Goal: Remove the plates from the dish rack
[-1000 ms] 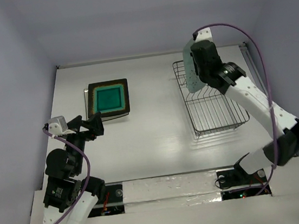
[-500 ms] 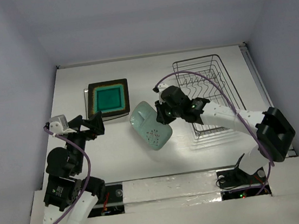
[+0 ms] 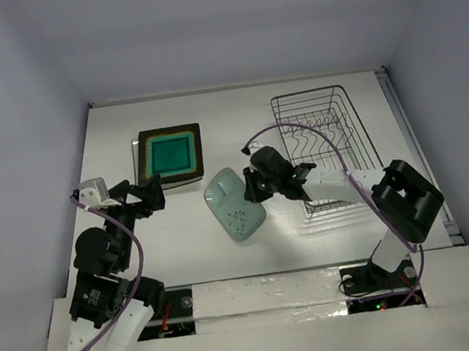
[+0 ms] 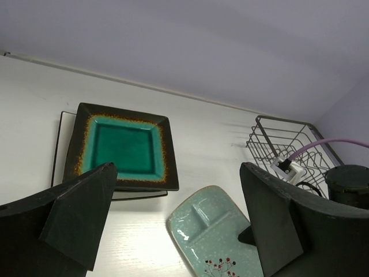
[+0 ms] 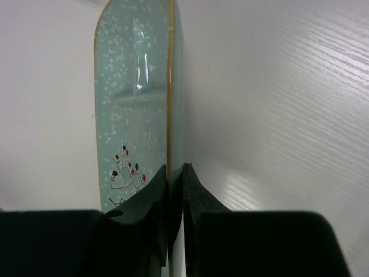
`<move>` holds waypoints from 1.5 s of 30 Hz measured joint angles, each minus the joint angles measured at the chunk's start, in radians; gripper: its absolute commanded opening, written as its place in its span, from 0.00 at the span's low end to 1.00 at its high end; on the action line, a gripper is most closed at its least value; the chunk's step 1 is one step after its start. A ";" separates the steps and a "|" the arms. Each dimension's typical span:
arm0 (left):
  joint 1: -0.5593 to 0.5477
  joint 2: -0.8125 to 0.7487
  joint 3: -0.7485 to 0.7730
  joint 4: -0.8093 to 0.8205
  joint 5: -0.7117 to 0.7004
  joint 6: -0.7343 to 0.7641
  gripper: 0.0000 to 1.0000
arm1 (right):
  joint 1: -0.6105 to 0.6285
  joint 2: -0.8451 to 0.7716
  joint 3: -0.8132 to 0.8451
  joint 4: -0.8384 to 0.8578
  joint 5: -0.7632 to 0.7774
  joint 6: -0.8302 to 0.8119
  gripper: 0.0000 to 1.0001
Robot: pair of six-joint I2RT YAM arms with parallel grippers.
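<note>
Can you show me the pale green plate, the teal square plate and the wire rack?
mint-green plate (image 3: 232, 206): top view, on its speckled middle.
teal square plate (image 3: 170, 154): top view, on its glossy teal centre.
dish rack (image 3: 306, 92): top view, on the wire of its far rim.

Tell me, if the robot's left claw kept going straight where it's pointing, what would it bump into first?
The left gripper would probably first meet the near right corner of the teal square plate. The green oval plate lies just right of that line, and depth is hard to judge.
</note>
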State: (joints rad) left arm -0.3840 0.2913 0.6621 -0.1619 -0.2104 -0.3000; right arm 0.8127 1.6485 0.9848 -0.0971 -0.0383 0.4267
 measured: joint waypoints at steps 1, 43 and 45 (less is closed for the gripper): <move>0.000 0.000 0.000 0.000 0.000 0.000 0.87 | 0.000 0.000 -0.005 0.009 0.000 0.006 0.11; 0.018 0.001 0.000 0.014 0.000 0.000 0.96 | 0.072 -1.354 -0.277 0.079 0.875 -0.051 0.86; 0.020 0.001 0.000 0.016 0.000 0.002 0.97 | 0.072 -1.347 -0.288 0.031 0.912 -0.043 0.88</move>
State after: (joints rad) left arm -0.3641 0.2924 0.6621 -0.1455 -0.2104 -0.2977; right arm 0.8848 0.3019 0.6968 -0.0658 0.8734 0.3840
